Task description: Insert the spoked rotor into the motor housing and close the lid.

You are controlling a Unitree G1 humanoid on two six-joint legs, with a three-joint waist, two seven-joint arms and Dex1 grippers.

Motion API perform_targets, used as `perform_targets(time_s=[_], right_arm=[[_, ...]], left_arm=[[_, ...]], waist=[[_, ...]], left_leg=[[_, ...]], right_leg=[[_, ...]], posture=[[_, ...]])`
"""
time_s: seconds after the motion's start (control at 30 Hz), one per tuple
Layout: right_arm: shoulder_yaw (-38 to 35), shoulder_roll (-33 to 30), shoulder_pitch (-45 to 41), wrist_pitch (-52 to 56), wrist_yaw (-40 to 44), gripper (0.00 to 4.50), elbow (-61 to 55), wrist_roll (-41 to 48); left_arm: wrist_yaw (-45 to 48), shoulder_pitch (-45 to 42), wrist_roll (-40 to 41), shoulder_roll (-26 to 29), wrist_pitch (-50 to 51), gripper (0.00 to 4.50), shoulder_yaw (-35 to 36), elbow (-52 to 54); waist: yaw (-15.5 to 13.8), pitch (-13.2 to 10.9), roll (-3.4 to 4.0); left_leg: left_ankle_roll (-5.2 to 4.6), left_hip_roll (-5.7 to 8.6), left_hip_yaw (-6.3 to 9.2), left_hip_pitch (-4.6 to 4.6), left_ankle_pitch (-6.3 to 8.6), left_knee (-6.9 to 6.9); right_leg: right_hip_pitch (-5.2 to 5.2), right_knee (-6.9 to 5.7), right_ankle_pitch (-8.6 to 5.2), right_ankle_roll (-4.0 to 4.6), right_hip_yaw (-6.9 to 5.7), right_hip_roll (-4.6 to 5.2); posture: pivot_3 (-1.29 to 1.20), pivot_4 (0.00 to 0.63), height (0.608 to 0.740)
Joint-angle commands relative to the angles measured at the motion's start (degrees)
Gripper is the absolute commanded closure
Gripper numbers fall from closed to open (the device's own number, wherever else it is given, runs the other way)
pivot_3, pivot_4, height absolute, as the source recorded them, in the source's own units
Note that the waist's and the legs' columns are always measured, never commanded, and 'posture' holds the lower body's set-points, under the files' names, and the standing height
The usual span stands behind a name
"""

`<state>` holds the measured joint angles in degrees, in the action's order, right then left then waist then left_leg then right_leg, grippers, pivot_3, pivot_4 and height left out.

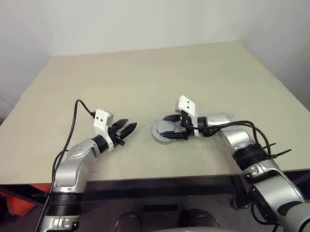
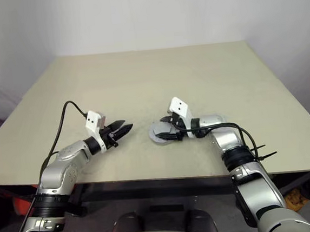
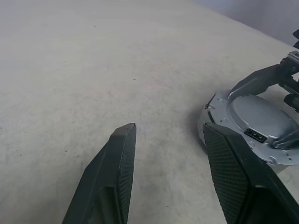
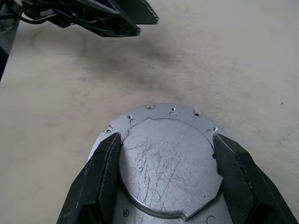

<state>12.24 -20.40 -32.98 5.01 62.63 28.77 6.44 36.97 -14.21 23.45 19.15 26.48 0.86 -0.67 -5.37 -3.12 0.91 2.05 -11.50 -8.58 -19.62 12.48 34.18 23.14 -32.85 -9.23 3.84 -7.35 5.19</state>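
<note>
straddling the housing (image 4: 170,170), the right gripper (image 1: 173,127) has its two black fingers (image 4: 100,179) on opposite sides of the raised round plate on top, touching or just beside its edge; whether they press on it i cannot tell. the housing sits on the worktop (image 1: 151,78) near the front edge, between the two arms, with a flat flange ringed by small screw holes around that scratched grey plate. no copper windings show, so it looks either capped or turned face down, and i cannot say which; the plate may be the lid. the left gripper (image 1: 125,130) hovers just beside the housing with jaws released and nothing between them. judging by the look, the housing is solid metal: stiff, fairly heavy for its bulk, and smooth enough to slip under hard pads. the raised plate gives only a shallow edge to pinch, so a hold across the flange rim, at opposite points, seems safer. it will not bend, but it could skid on the worktop if pushed from one side.
</note>
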Motion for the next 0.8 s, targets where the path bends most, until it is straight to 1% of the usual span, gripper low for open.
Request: perform_targets(time_s=[0.03,0.27,0.5,0.67,0.8], right_arm=[[-0.2,0.0,-0.9,0.3,-0.5,1.48,0.5,-0.5],[0.2,-0.3,-0.8,-0.1,-0.1,1.48,0.6,-0.9],[1.2,-0.3,-0.9,0.3,-1.6,1.48,2.8,-2.7],[1.5,-1.1,-1.0,0.4,-0.6,1.48,3.7,-2.6],[2.5,-2.1,0.0,1.6,0.9,1.48,2.9,-3.0]], left_arm=[[-0.1,-0.5,0.1,0.5,-0.8,2.1,1.0,2.3],[-0.1,-0.6,0.0,0.5,-1.0,2.1,1.0,2.1],[-0.2,-0.6,0.0,0.4,-0.9,2.1,1.0,2.1],[-0.4,-0.5,0.0,0.5,-0.8,2.1,1.0,2.2],[-0.5,-0.4,0.2,0.4,-0.7,2.1,1.0,2.4]], waist=[[0.0,0.0,0.0],[0.0,0.0,0.0],[0.0,0.0,-0.02],[0.1,0.0,-0.02],[0.0,0.0,-0.02]], left_leg=[[0.0,0.0,0.0,0.03,0.0,0.0],[0.0,0.0,0.01,0.06,0.0,0.01],[0.0,0.0,0.0,0.1,0.0,0.01],[0.01,0.01,0.0,0.53,-0.01,0.02],[0.01,0.01,0.02,0.59,-0.01,0.05]], right_leg=[[-0.03,0.0,0.0,0.0,0.0,0.0],[-0.07,0.0,0.0,0.0,0.0,0.0],[-0.12,0.0,0.0,0.0,0.0,0.0],[-0.51,0.05,-0.01,-0.02,-0.02,0.0],[-0.69,0.16,-0.02,-0.04,-0.05,0.02]], posture=[[0.0,0.0,0.74],[0.0,0.0,0.74],[0.0,0.0,0.74],[0.0,0.0,0.74],[0.0,0.0,0.74]])
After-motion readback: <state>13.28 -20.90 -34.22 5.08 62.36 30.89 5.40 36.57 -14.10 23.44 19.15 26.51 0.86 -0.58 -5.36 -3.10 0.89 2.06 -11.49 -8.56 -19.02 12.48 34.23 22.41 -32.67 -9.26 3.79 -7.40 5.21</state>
